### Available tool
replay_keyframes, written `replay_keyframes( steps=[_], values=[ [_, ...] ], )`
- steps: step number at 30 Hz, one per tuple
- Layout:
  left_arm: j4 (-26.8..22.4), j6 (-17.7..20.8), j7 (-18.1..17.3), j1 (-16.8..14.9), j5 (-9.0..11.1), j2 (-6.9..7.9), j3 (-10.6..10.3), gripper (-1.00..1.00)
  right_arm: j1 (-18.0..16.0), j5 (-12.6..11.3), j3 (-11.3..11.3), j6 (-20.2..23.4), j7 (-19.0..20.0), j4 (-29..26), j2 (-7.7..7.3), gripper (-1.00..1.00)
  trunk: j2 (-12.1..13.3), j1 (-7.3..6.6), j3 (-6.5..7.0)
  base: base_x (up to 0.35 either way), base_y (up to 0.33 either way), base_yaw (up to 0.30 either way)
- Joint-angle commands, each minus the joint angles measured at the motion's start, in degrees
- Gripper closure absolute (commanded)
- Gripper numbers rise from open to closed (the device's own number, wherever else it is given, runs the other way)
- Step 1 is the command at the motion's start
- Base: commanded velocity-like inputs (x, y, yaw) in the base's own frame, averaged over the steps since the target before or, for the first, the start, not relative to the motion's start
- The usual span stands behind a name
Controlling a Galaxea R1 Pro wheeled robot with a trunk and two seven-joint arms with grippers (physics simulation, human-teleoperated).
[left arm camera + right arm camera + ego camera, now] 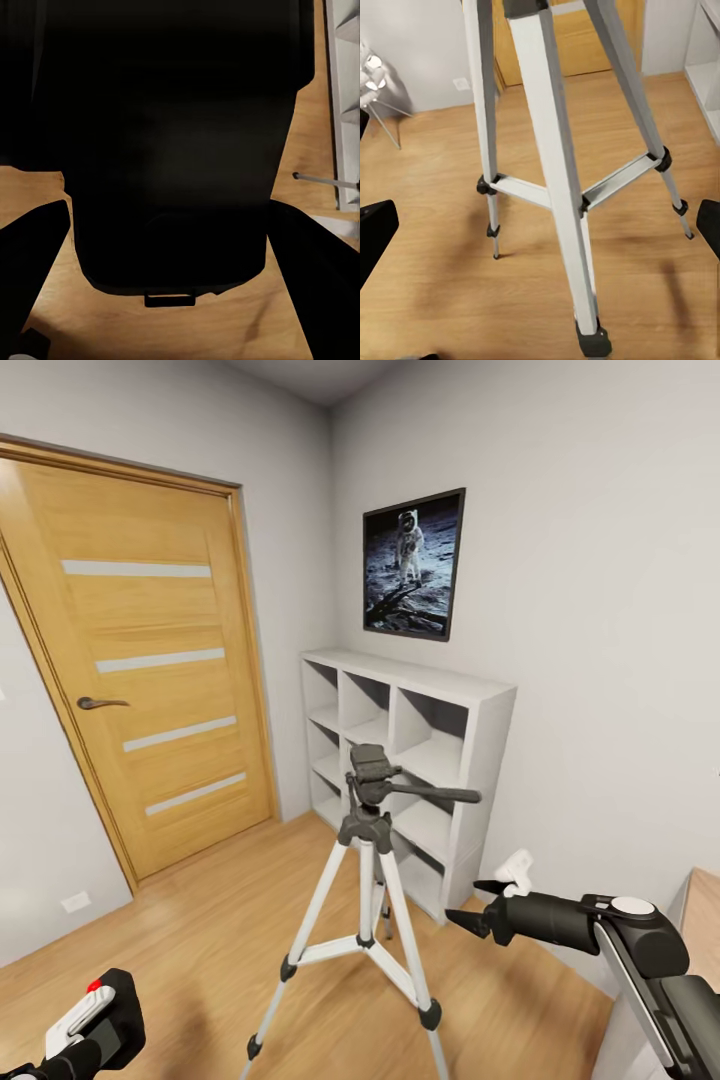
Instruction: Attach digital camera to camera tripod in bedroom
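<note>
Three thin silver legs, spread on wood floor at room centre: camera tripod (370, 920), likely light and tippable, black head bare. Digital camera (105, 1015), small, rigid, pinched in left gripper (85, 1030) near left. Right gripper (487, 905) spread, empty, level beside tripod's right.

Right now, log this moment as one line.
left pincer: holds digital camera low | right pincer: open, beside camera tripod | tripod head bare | camera not attached

Black digital camera (110, 1010) low left; silver-legged camera tripod (365, 920) stands upright, head bare.
</note>
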Motion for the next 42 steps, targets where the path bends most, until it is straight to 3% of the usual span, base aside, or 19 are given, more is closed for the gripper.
replay_keyframes(
  steps=[1,42],
  values=[
    [-0.1,0.0,0.5,0.0,0.6,0.06,-0.1,1.0,0.0,-0.1,0.0,0.4,0.2,0.0,0.03,-1.0,-0.1,0.03,-0.03,0.034,-0.139,0.001],
    [-0.4,0.4,0.0,0.0,0.7,0.11,-0.1,1.0,0.2,-0.1,4.7,0.4,0.5,0.0,0.25,-1.0,-0.1,0.03,-0.03,0.05,-0.028,0.0]
  ],
)
